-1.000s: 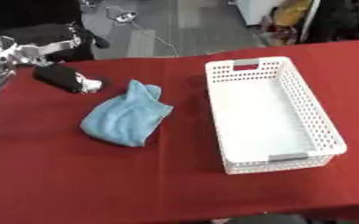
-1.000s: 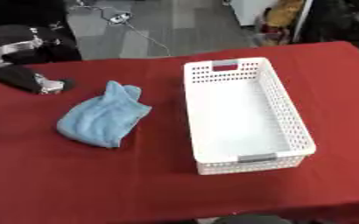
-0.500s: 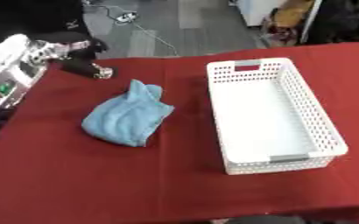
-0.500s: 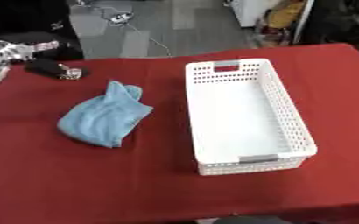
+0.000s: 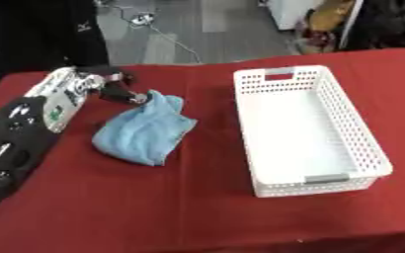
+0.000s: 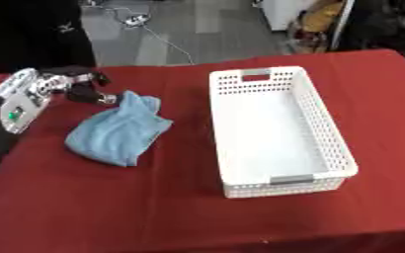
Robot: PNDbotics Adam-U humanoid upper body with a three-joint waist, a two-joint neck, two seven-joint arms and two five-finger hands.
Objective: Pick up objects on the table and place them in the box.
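Note:
A crumpled light blue cloth (image 5: 145, 129) lies on the red table (image 5: 154, 207), left of centre. To its right stands a white perforated box (image 5: 367, 139), long side running away from me, with nothing inside it. My left arm comes in from the lower left, silver and black, and its dark left hand (image 5: 115, 90) is at the cloth's upper left corner, touching or nearly touching it. The hand does not have hold of the cloth. My right hand is in neither view.
The red table ends just beyond the hand and the box, where a grey floor with a cable (image 5: 167, 37) begins. A dark figure (image 5: 42, 34) stands past the far left edge. Bare red cloth lies between the blue cloth and the box.
My left arm has swung in from the far left edge toward the middle, bringing the hand to the blue cloth's upper corner. The cloth and box have stayed put.

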